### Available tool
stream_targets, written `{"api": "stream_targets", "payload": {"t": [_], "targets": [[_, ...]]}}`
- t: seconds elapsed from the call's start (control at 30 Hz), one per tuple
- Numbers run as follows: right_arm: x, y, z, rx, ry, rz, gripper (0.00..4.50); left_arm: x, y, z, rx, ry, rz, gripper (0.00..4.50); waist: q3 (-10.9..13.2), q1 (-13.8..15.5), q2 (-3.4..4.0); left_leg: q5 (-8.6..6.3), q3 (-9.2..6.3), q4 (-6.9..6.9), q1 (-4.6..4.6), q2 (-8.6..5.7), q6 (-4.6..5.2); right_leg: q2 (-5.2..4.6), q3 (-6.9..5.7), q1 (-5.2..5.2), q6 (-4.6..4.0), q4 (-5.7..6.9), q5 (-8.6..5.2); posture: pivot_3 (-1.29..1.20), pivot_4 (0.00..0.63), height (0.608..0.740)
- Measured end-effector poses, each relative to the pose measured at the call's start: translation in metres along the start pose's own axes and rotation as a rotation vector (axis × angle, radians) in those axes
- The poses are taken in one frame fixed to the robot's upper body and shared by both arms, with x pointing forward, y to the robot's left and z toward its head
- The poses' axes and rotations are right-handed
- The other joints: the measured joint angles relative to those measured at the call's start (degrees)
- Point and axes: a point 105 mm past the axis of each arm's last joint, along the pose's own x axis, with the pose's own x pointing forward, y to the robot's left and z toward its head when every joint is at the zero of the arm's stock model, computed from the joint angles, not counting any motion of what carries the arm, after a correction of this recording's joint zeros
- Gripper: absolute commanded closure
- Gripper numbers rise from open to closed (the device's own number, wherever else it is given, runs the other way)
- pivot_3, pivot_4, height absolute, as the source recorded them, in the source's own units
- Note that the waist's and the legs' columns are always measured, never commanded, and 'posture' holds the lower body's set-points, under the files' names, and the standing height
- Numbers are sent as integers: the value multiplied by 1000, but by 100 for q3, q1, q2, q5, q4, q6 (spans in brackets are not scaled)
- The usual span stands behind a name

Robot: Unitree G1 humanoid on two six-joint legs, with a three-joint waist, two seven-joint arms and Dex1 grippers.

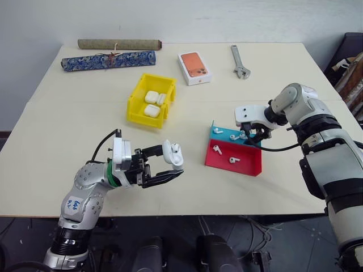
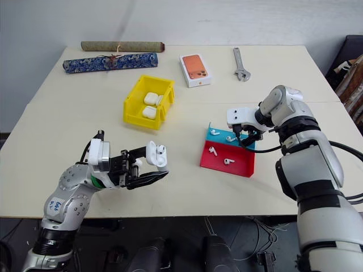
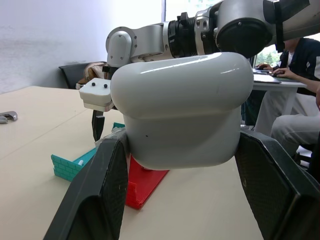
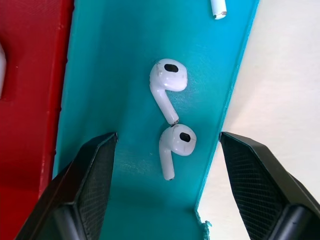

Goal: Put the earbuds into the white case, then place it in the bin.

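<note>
The setting looked like an office or robotics lab workroom. A broad cream table [image 1: 187,170] filled the frame against a plain white wall, with an adjustable wrench [image 1: 240,62] and a boxed smartphone [image 1: 194,68] near its upper edge. At the left wrist view's right edge, a seated person [image 3: 287,100] worked at a desk.

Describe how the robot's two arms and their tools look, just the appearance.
Both arms have silver-grey metal joints with black bands. The left arm carries a green ring, a handwritten white label and a black cable. Each tool, left and right, has a white block and two black fingers.
</note>
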Motion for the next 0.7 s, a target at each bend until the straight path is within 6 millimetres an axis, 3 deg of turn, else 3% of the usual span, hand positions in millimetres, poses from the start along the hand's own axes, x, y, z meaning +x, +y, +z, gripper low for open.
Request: {"api": "stream_targets", "payload": {"t": [0.23,0.33,0.4,0.7], "targets": [[0,0,0,-1,2,-4,1793,-1,-1,-2,-8,2,4,1732,0,2,0,0,0,0,0,0,0,0,0,0,0,0,0,0,150,740],[0,-1,0,-1,2,-6,2405,-1,-2,-2,-7,1,-1,1732,0,1,0,0,0,0,0,0,0,0,0,0,0,1,0,0,150,740],[0,-1,-1,-1,2,-10,3057,-1,-2,-2,-6,1,-5,1732,0,1,0,0,0,0,0,0,0,0,0,0,0,0,0,0,150,740],[1,-2,-1,0,2,-23,3057,-2,-4,-3,-11,2,-14,1732,0,2,0,0,0,0,0,0,0,0,1,0,0,0,0,0,150,740]]}}
